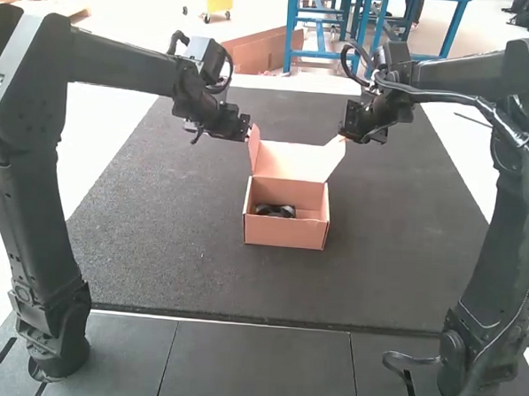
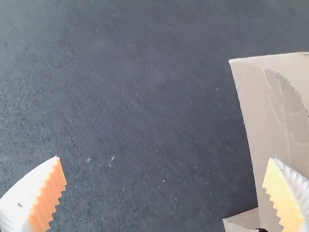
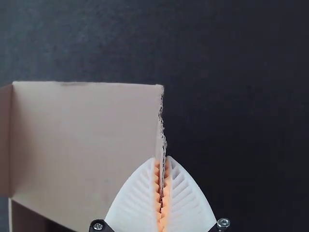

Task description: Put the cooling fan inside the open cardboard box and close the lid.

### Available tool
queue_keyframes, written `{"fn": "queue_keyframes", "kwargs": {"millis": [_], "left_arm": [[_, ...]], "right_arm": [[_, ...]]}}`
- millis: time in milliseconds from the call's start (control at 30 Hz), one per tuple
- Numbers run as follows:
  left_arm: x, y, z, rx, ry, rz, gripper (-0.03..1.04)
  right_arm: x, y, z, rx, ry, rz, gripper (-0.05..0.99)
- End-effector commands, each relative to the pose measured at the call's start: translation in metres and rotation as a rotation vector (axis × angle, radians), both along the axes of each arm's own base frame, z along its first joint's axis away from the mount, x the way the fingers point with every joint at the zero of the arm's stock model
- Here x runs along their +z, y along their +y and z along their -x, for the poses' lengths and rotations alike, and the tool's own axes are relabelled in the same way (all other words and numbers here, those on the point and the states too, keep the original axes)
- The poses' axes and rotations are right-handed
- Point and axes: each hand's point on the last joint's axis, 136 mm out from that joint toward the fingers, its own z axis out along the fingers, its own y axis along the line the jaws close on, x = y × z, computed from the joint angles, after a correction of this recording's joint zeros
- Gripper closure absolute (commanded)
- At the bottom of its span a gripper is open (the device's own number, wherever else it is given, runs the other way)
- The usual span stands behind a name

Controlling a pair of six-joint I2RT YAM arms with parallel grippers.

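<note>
Dark matting (image 1: 157, 219) on the bench carries the cardboard box (image 1: 285, 227) at frame centre, fan (image 1: 274, 210) inside (only closing remains, it seems), its upright lid (image 1: 293, 160) pinched at one edge by the right fingers (image 3: 140, 198), left fingers (image 2: 41, 198) spread beside the other, likely to fold it down.

matt, smooth cardboard box (image 1: 285, 226), rough grainy dark mat (image 1: 157, 210) (ribbed white plastic fingers (image 3: 140, 198), orange pads (image 2: 46, 198))
</note>
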Motion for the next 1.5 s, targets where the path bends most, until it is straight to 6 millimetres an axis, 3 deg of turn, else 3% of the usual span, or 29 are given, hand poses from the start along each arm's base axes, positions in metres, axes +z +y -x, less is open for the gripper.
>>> {"fn": "queue_keyframes", "kwargs": {"millis": [0,267,567,1033,1467], "left_arm": [[0.022,-0.011,-0.008,0.004,-0.036,0.043,0.04],[0.028,-0.010,-0.004,0.005,-0.028,0.044,0.04],[0.029,-0.007,0.005,0.010,-0.008,0.041,0.04],[0.025,-0.003,0.016,0.009,0.016,0.038,0.04],[0.021,-0.018,0.034,-0.047,0.047,0.042,0.04]], "right_arm": [[0.017,0.005,0.009,0.021,-0.018,-0.020,0.96],[0.029,0.016,0.026,0.059,-0.050,-0.003,0.96],[0.024,0.018,0.048,0.103,-0.064,0.056,0.96],[0.021,0.016,0.068,0.119,-0.057,0.066,0.96],[0.017,0.021,0.080,0.143,-0.046,0.071,0.95]]}}
